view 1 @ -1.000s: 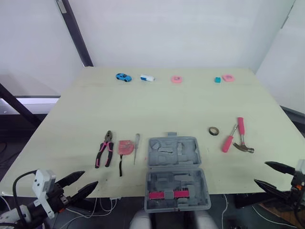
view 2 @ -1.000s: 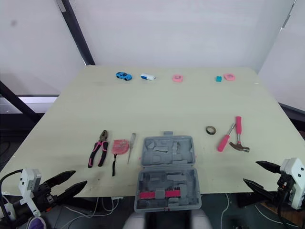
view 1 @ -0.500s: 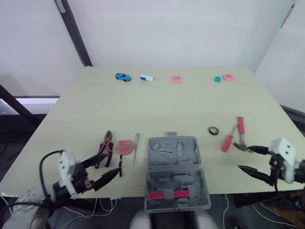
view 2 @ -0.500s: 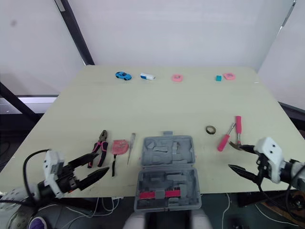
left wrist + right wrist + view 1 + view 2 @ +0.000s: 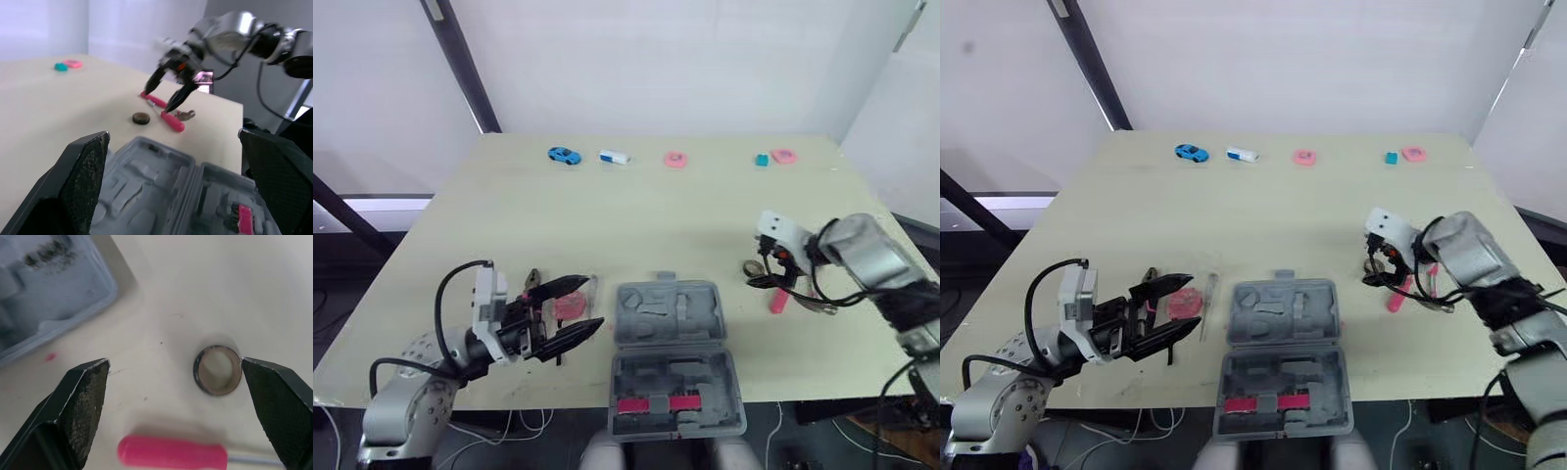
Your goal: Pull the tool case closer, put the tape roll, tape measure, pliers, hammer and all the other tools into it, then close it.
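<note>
Pale table (image 5: 636,215) holds open grey case (image 5: 674,357) lower centre, pliers (image 5: 531,281) and pink tape measure (image 5: 570,305) lower left, tape roll (image 5: 217,370) and pink screwdriver (image 5: 171,453) right, blue toy car (image 5: 564,155) upper left.

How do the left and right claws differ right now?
The left claw sits left of the tool case, by the pliers and tape measure; the right claw sits right of it, above the tape roll. The left claw points sideways across the case; the right claw points down at the table. Both are open and hold nothing.
</note>
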You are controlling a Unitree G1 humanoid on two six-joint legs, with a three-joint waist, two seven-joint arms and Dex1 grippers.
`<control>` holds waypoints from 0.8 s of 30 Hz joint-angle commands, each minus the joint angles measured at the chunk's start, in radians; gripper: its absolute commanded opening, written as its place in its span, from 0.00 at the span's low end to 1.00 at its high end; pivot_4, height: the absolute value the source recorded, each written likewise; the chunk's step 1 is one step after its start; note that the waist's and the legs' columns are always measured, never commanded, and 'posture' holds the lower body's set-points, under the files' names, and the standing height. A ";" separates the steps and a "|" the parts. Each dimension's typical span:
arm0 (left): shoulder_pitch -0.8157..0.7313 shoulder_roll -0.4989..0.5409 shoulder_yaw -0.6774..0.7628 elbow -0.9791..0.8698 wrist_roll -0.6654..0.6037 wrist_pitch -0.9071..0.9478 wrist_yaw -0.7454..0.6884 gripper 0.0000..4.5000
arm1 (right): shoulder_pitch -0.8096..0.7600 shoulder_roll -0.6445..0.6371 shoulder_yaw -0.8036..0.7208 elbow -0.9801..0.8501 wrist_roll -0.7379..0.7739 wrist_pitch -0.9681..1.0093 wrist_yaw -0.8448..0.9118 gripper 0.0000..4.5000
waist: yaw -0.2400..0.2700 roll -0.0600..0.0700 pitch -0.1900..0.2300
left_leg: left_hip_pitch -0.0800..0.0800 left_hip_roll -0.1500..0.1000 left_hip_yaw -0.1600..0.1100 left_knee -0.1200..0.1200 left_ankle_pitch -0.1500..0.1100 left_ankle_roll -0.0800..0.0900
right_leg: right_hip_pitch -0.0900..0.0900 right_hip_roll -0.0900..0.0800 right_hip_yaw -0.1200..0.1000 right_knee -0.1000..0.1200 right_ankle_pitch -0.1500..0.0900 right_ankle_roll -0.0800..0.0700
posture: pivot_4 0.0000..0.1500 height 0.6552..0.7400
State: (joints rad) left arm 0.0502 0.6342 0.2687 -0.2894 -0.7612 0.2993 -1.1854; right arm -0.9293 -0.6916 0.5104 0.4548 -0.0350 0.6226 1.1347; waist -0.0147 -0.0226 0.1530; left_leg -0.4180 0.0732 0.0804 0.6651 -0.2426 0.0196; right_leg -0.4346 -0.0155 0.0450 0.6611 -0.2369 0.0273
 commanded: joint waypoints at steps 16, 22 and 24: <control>0.043 -0.014 0.021 -0.055 -0.018 -0.031 0.009 1.00 | -0.198 0.231 -0.004 0.685 -0.222 -0.333 -0.063 0.24 | -0.013 0.001 0.000 | 0.002 0.000 0.000 0.001 0.000 0.000 | 0.000 0.000 0.000 0.003 0.000 0.000 | 1.00 1.00; 0.033 -0.022 0.015 -0.053 -0.034 -0.031 0.011 1.00 | -0.215 0.220 -0.026 0.660 -0.236 -0.371 -0.016 0.01 | -0.022 0.001 0.000 | 0.002 0.000 0.000 0.002 0.000 0.000 | 0.001 0.000 0.000 0.004 0.001 0.000 | 1.00 1.00; 0.031 -0.025 0.018 -0.051 -0.038 -0.030 0.012 1.00 | -0.215 0.209 -0.035 0.603 -0.227 -0.353 0.044 0.01 | -0.024 0.001 0.001 | 0.002 0.000 0.000 0.002 0.000 0.000 | 0.001 0.000 0.000 0.004 0.001 0.000 | 1.00 1.00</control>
State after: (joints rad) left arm 0.0869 0.6124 0.2732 -0.3055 -0.7751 0.2791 -1.1736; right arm -1.1155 -0.4603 0.5014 1.1263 -0.2688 0.2611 1.1293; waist -0.0384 -0.0216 0.1535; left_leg -0.4161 0.0732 0.0805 0.6669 -0.2425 0.0194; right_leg -0.4336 -0.0158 0.0453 0.6648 -0.2362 0.0277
